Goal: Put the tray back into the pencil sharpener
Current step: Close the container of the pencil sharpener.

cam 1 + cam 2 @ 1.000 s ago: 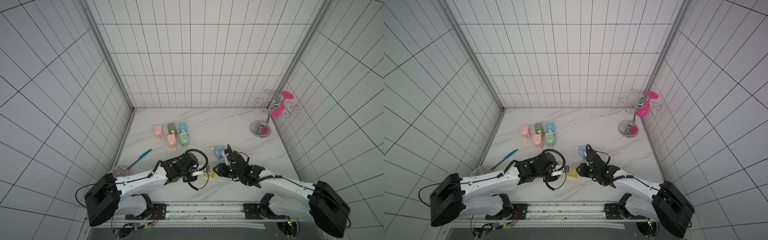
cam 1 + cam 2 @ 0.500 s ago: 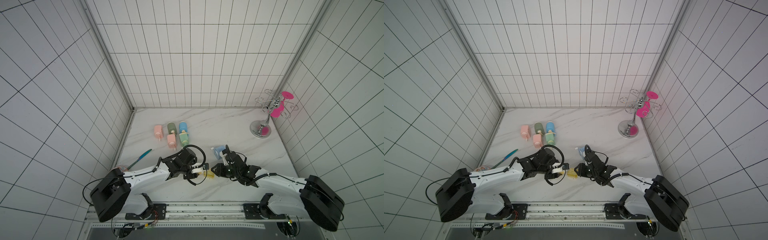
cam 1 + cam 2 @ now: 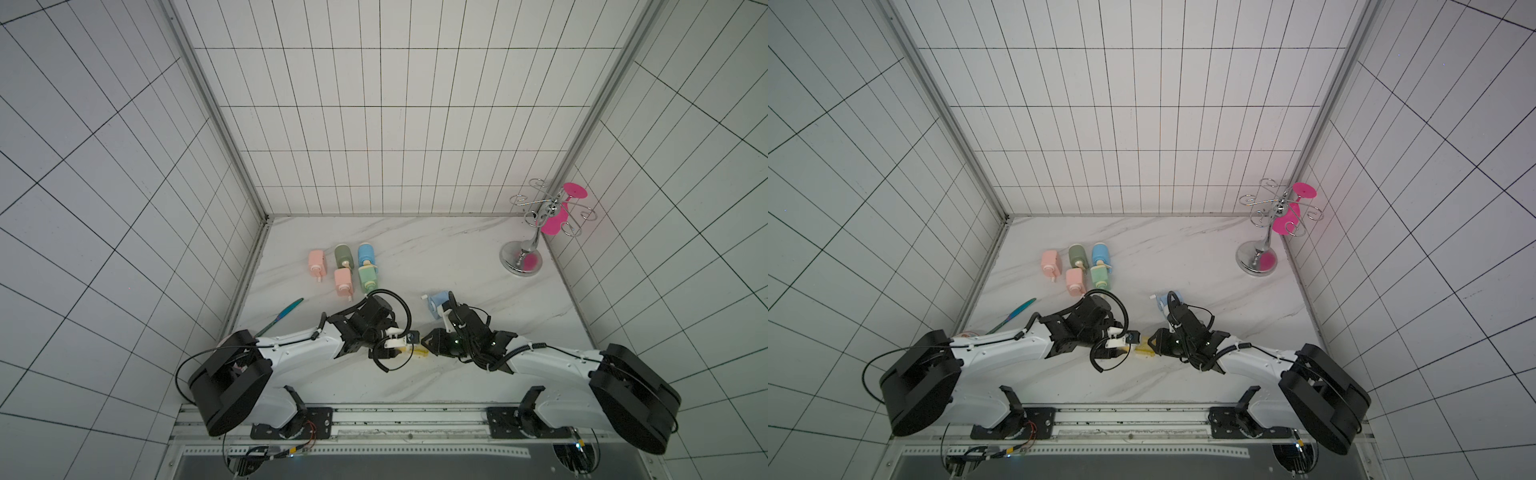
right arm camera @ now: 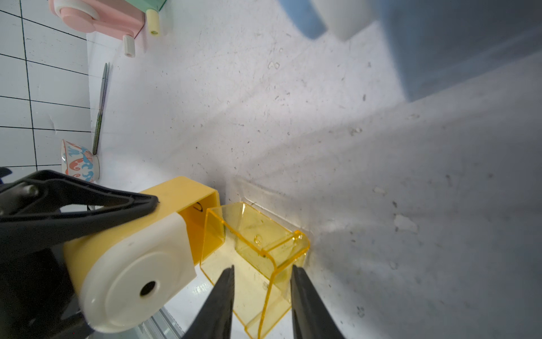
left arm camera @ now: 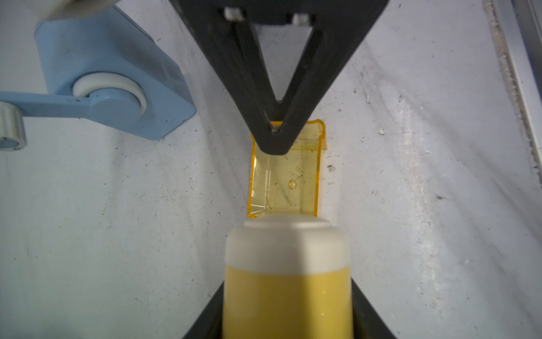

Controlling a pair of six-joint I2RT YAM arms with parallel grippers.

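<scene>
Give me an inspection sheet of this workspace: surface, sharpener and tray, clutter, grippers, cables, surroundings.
Surface: white marble tabletop, flecked with dust and shavings.
Job's things: yellow pencil sharpener held; clear yellow tray at its open slot, not yet seated.
Clutter: five pastel sharpeners at the back; blue sharpener; teal-bladed tool; patterned bowl; wire rack with pink glass.
Grippers: left gripper shut on the yellow pencil sharpener; right gripper astride the tray's end, grip unclear.
Cables: black cable loop at the left wrist, off the tray.
Surroundings: white tiled walls.
</scene>
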